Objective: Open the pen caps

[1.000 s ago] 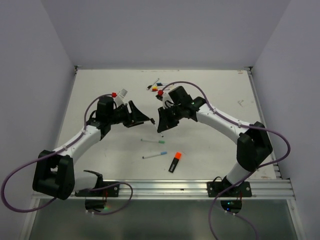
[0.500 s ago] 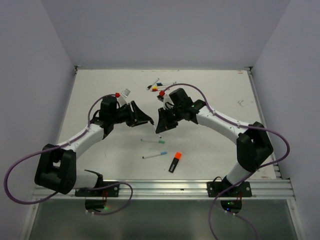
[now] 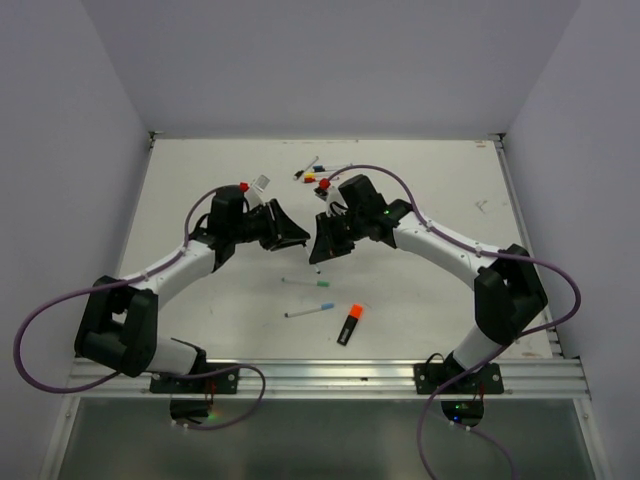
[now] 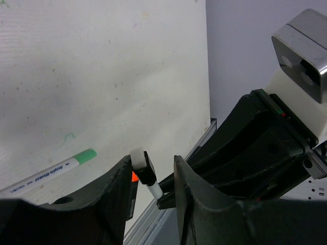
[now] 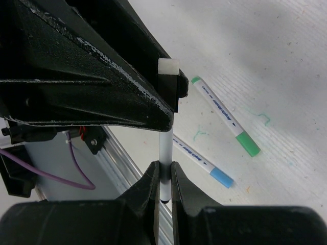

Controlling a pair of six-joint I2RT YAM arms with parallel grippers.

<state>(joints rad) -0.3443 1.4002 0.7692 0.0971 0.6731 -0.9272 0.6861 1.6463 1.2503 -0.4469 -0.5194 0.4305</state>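
My right gripper [image 5: 163, 176] is shut on a thin white pen [image 5: 165, 148] and holds it above the table. Its black cap [image 5: 168, 84] with a white end sits between the fingers of my left gripper [image 4: 153, 173]. That gripper is open: the cap [image 4: 144, 167] rests against one finger [image 4: 117, 189], with a gap to the other. In the top view the two grippers, left [image 3: 298, 240] and right [image 3: 315, 252], meet nose to nose over the table's middle. A green-capped pen [image 5: 225, 117], a blue-capped pen [image 5: 202, 162] and the black highlighter with an orange end [image 3: 350, 323] lie below.
Several more pens with red, yellow and dark caps [image 3: 318, 175] lie in a cluster at the back of the table. The metal rail [image 3: 330, 375] runs along the near edge. Grey walls stand on the left, back and right.
My left gripper has moved right and a little back, up to the right gripper, so its fingers now straddle the pen's black cap. The right gripper has barely moved.
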